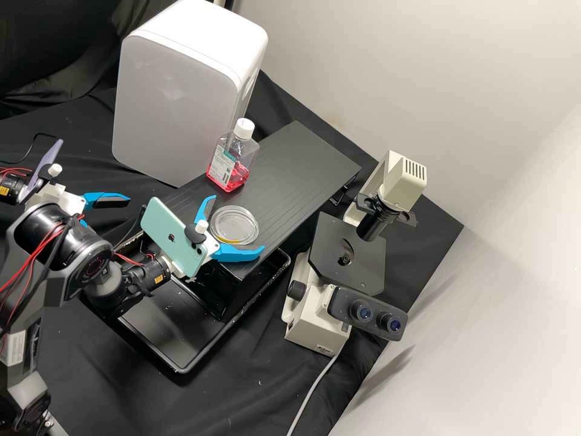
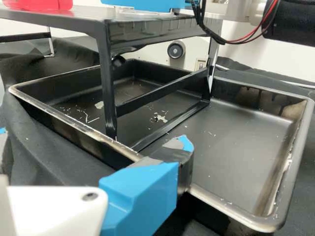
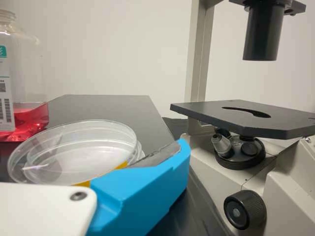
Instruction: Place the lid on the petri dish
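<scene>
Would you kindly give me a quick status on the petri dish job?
Right gripper open, flanking clear round petri dish on black shelf. Lidded or not, unclear. Left gripper off beside black metal tray. Pink-liquid bottle stands apart.

Bright even light; the microscope (image 1: 315, 303) throws a soft shadow.

You can read no text here: the bottle (image 1: 232, 158) label (image 3: 5, 98) bears a barcode (image 3: 6, 111) and print too small to make out.
</scene>
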Available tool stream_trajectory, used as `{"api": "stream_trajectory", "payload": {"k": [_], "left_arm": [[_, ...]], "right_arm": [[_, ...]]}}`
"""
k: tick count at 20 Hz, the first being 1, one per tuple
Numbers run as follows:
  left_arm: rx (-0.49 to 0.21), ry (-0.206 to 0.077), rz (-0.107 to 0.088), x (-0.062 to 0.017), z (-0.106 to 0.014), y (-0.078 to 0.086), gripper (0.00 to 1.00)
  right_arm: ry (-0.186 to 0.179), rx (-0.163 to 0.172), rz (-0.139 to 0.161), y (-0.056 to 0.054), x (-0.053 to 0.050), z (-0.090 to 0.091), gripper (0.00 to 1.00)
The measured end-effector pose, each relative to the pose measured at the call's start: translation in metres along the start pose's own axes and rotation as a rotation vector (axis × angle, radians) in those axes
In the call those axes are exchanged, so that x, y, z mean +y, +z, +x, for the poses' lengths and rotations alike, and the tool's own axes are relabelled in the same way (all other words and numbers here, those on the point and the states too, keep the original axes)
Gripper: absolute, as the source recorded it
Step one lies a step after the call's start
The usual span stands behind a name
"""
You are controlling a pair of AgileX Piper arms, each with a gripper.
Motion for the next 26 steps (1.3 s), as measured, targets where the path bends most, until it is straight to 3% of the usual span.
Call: {"api": "stream_trajectory", "payload": {"k": [24,25,26], "left_arm": [[0.0,0.0,0.002,0.0,0.0,0.0,1.0],[0.0,0.0,0.002,0.0,0.0,0.0,1.0],[0.0,0.0,0.007,0.0,0.0,0.0,1.0]], "right_arm": [[-0.006,-0.001,0.006,0.0012,-0.0016,0.0002,0.0],[-0.006,-0.001,0.006,0.0012,-0.0016,0.0002,1.0],[-0.006,-0.001,0.006,0.0012,-0.0016,0.0002,1.0]]}}
